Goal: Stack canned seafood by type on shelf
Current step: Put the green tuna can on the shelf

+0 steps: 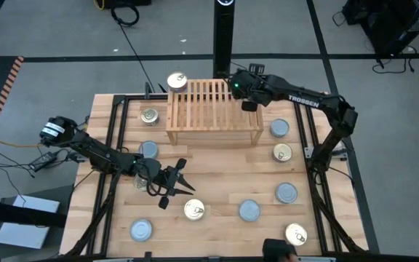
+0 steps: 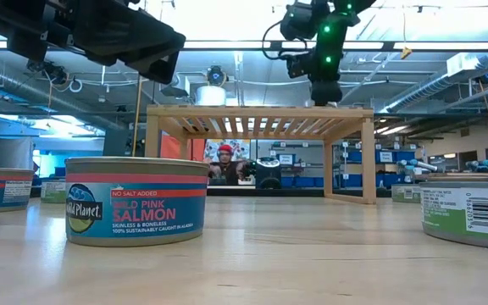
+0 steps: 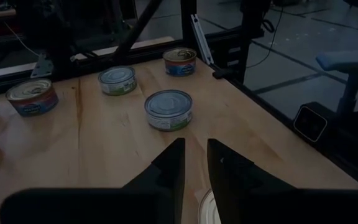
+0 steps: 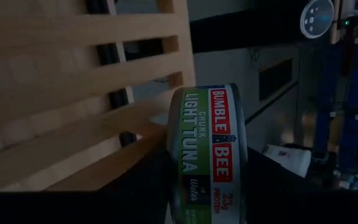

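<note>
Loose tins lie scattered on the bench. The left pincer hovers empty above its near part, fingers narrowly parted. Farther back, the right pincer clamps a tuna tin over the shelf's right end.

Tins scattered around slatted shelf

Your right gripper's dark fingers flank the green-labelled round tuna tin, itself cut off at the frame's bottom. In the low view, the white-and-green labelled tin is cropped by the right edge, its brand unreadable.
</note>
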Controlling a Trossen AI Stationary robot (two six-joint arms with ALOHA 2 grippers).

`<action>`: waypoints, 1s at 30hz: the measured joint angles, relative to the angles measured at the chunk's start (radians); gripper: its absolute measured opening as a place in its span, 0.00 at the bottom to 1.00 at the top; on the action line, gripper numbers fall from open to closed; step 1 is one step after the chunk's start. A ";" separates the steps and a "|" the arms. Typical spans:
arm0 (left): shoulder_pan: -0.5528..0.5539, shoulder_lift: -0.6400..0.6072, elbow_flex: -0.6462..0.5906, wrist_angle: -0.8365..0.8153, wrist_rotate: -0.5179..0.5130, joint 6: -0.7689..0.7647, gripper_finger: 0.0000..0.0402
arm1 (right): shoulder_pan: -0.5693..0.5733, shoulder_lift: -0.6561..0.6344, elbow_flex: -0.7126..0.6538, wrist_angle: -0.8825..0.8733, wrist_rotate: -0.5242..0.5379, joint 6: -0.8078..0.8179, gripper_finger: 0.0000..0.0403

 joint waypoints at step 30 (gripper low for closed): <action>0.000 0.000 0.001 -0.022 0.000 -0.028 0.18 | -0.002 -0.001 -0.049 0.024 -0.050 0.058 0.66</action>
